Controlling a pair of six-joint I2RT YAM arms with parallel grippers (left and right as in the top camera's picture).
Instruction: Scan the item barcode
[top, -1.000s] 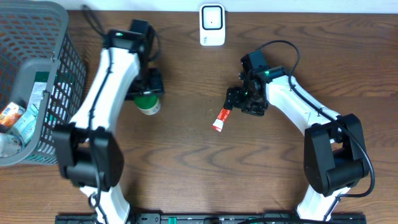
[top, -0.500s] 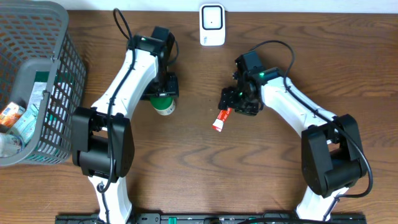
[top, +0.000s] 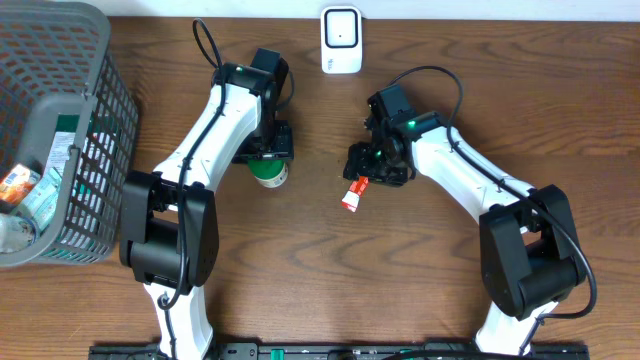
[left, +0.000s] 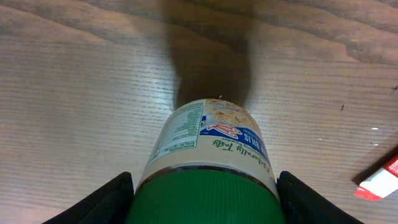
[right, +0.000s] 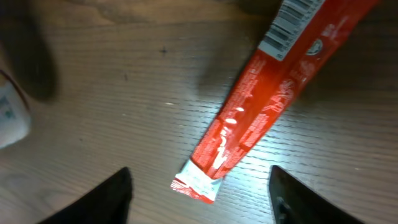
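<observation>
Left wrist view: the left jaws are clamped on a jar (left: 208, 155), with one dark finger (left: 102, 202) pressed to each side of its green lid. The labelled body points away from the camera over the desk (left: 74, 93); whether it touches the wood I cannot tell.

Right wrist view: the right jaws stand apart, with fingers (right: 109, 193) on either side of the white-tipped end of a red sachet (right: 261, 106), not touching it. The sachet lies flat on the desk, and its barcode shows at the other end.

From overhead, the jar (top: 268, 172) is under the left arm's wrist, left of centre. The sachet (top: 352, 195) lies near it to the right, one end under the right jaws. A white scanner (top: 341, 40) stands at the far edge, well apart from both. A grey basket (top: 100, 90) holding packets is at the left edge.
</observation>
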